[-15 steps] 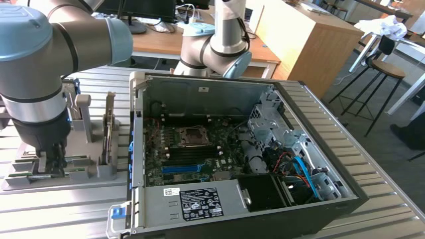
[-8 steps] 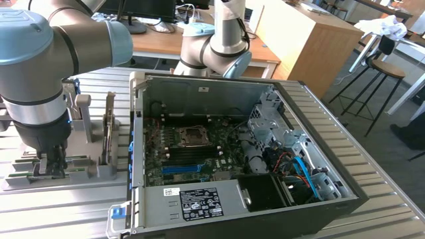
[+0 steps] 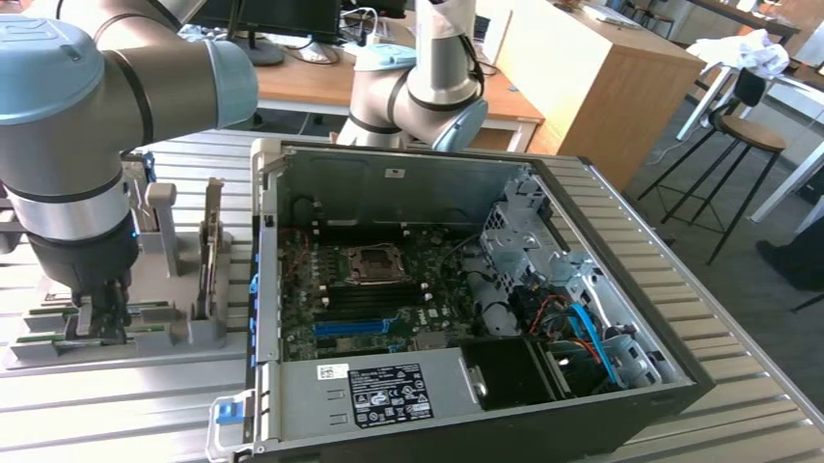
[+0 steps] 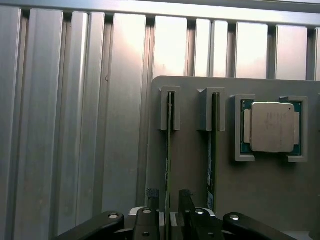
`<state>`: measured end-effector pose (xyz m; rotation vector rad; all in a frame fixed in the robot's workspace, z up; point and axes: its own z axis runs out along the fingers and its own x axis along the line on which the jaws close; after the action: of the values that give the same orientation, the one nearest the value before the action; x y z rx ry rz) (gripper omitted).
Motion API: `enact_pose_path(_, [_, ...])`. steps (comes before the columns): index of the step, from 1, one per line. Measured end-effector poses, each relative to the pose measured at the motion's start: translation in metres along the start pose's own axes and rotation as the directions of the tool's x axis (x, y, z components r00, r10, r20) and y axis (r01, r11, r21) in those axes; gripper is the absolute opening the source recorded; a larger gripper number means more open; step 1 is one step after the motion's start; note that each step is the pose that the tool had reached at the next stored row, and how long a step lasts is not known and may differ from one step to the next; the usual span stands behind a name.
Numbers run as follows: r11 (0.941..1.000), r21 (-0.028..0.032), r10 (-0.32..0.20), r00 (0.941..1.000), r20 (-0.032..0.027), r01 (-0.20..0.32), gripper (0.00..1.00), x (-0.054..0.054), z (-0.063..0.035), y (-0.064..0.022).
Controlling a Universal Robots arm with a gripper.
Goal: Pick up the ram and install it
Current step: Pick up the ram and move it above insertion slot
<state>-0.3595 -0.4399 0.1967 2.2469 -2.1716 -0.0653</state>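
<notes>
On the ribbed silver metal tabletop sits a flat grey holder plate with upright slotted brackets. Two thin, long green circuit-board ram sticks stand on edge in neighbouring slots. The ram nearer the plate's edge runs straight between the black fingers of the gripper. The fingers are spread apart, one on each side of the stick, with a small gap showing on both sides, so the stick is straddled and not clamped. The second ram stick stands parallel just beside it, outside the fingers. Beyond that one, a small square silver processor chip lies flat in its own grey corner bracket on the same plate.

Seen from the exterior view, the grey and pale blue robot arm reaches down over the holder at that view's left. The open black and grey computer case lies just beside the holder towards the right, with its green motherboard exposed.
</notes>
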Motion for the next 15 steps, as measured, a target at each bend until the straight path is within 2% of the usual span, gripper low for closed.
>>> enact_pose_path(8, [1.0000, 0.0001, 0.000, 1.0000, 0.0000, 0.000, 0.30, -0.0001, -0.0053, 0.0002])
enact_pose_path(15, [1.0000, 0.0000, 0.000, 1.0000, 0.0000, 0.000, 0.30, 0.0016, -0.0054, 0.0003])
